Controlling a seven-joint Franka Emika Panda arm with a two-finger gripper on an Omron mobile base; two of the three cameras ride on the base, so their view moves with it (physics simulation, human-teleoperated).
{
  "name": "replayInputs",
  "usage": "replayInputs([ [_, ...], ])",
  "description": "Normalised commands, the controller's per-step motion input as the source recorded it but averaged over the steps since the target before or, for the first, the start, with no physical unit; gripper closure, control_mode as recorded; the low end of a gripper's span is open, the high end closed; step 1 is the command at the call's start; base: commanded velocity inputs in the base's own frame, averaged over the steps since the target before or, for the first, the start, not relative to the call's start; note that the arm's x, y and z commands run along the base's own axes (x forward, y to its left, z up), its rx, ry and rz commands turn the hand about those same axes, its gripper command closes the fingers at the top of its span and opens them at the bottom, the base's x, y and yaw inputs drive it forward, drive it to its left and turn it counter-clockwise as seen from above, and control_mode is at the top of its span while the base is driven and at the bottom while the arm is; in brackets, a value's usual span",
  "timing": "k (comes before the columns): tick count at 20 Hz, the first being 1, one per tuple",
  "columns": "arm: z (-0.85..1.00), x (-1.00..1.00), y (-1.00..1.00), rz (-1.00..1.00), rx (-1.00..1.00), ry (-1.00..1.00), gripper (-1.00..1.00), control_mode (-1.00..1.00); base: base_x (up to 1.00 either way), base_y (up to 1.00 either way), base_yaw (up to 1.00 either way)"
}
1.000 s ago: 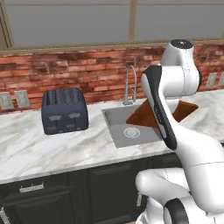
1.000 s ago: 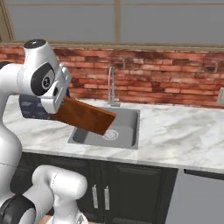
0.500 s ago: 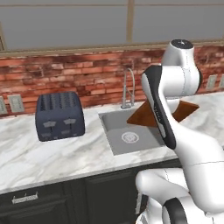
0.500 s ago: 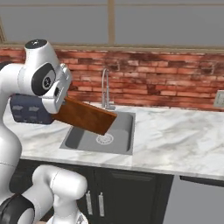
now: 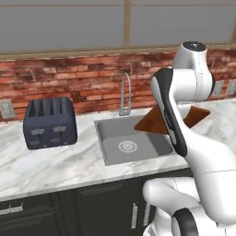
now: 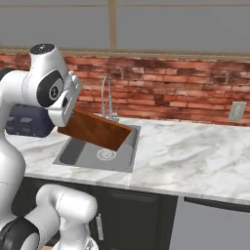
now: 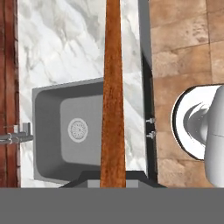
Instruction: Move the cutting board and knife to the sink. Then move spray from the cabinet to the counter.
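The cutting board [image 6: 95, 129] is held in the air, tilted, at centre left of the right base view, its lower corner over the near-right part of the sink [image 6: 78, 156]. In the left base view the cutting board [image 5: 152, 123] shows at centre right, partly hidden behind the arm, above the right edge of the sink [image 5: 110, 152]. In the hand view the cutting board [image 7: 113, 92] appears edge-on as a narrow vertical strip through the centre, with the sink [image 7: 48, 135] at lower left.

Against the earlier frames, the whole scene has shifted sideways in both base views, which indicates camera travel. The board's tilt and its position relative to the arm are unchanged.

The gripper [image 6: 66, 114] is closed on the upper-left edge of the board.

The faucet [image 6: 106, 97] stands behind the sink. The toaster [image 5: 50, 122] rests on the counter [image 6: 195, 151] at centre left of the left base view, well apart from the sink.
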Motion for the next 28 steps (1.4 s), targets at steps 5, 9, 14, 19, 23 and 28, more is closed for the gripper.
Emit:
replayInputs([
  [5,0.00,0.00,0.00,0.00,0.00,0.00,1.00,1.00,0.35,-0.13,0.04],
  [9,0.00,0.00,0.00,0.00,0.00,0.00,1.00,1.00,0.45,-0.19,0.07],
  [14,0.00,0.00,0.00,0.00,0.00,0.00,1.00,1.00,0.38,-0.28,0.09],
  [19,0.00,0.00,0.00,0.00,0.00,0.00,1.00,1.00,0.28,-0.35,0.09],
  [23,-0.42,0.24,-0.44,0.29,0.00,0.00,1.00,-1.00,0.00,0.00,0.00],
  [28,-0.56,0.00,-0.68,0.73,0.00,0.00,1.00,-1.00,0.00,0.00,0.00],
])
